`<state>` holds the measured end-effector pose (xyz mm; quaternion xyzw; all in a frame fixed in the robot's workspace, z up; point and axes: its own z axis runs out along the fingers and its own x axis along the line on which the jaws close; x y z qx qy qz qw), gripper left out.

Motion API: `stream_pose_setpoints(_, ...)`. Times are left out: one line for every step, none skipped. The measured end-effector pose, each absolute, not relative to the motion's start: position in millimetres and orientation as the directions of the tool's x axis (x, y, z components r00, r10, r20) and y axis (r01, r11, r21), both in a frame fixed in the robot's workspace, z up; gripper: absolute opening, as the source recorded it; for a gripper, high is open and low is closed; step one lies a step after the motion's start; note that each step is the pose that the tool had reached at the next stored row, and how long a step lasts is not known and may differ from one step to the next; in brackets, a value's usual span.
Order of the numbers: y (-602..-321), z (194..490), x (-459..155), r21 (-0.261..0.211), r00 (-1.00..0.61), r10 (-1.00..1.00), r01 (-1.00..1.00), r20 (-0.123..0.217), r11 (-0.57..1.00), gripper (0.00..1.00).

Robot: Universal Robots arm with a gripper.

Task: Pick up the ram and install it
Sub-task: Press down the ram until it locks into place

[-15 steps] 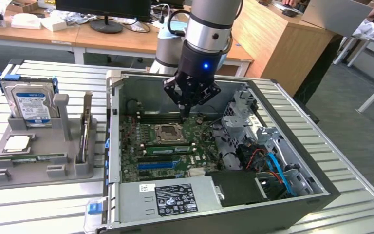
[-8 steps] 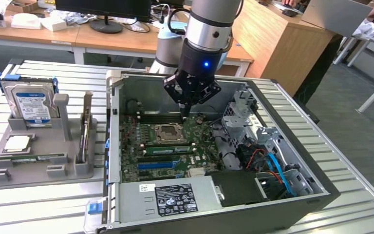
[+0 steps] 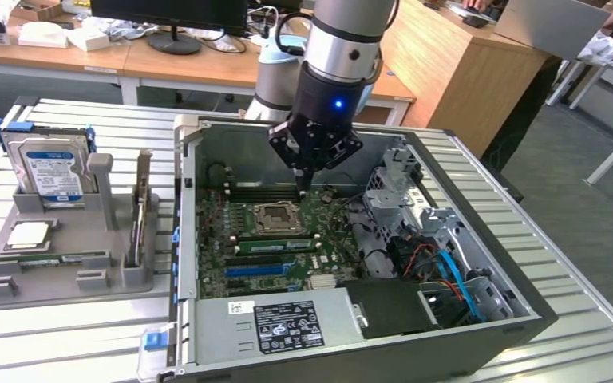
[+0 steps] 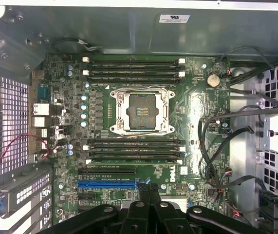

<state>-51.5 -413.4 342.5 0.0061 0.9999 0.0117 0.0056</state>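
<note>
End effector (image 3: 303,190) shut, empty, over motherboard (image 3: 245,239) RAM slots.

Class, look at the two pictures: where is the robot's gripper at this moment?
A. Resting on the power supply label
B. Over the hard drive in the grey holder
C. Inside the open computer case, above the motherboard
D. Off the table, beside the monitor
C: the gripper, fingers shut, hangs inside the open computer case over the motherboard, near the CPU socket.

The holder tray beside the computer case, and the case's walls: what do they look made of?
Holder tray: matte grey, blocky moulded shapes, probably plastic or printed. Case walls: bare silvery sheet metal with folded edges and punched holes, likely steel; the outer shell looks dark and painted.
</note>
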Motion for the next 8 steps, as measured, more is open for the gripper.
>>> stream_pose_setpoints(-413.4, 343.2, -51.5, 0.024, -1.000, 0.012, 0.012, -0.011, 1.000, 0.10)
stream_pose_setpoints(-413.4, 343.9, -51.5, 0.024, -1.000, 0.012, 0.012, -0.011, 1.000, 0.10)
stream_pose_setpoints(-413.4, 344.7, -51.4, 0.024, -1.000, 0.012, 0.012, -0.011, 1.000, 0.10)
stream_pose_setpoints(-413.4, 345.2, -51.4, 0.024, -1.000, 0.012, 0.012, -0.011, 1.000, 0.10)
stream_pose_setpoints(-413.4, 345.7, -51.5, 0.024, -1.000, 0.012, 0.012, -0.011, 1.000, 0.10)
stream_pose_setpoints(-413.4, 346.0, -51.5, 0.024, -1.000, 0.012, 0.012, -0.011, 1.000, 0.10)
stream_pose_setpoints(-413.3, 346.2, -51.5, 0.024, -1.000, 0.012, 0.012, -0.011, 1.000, 0.10)
stream_pose_setpoints(-413.3, 346.5, -51.4, 0.024, -1.000, 0.012, 0.012, -0.011, 1.000, 0.10)
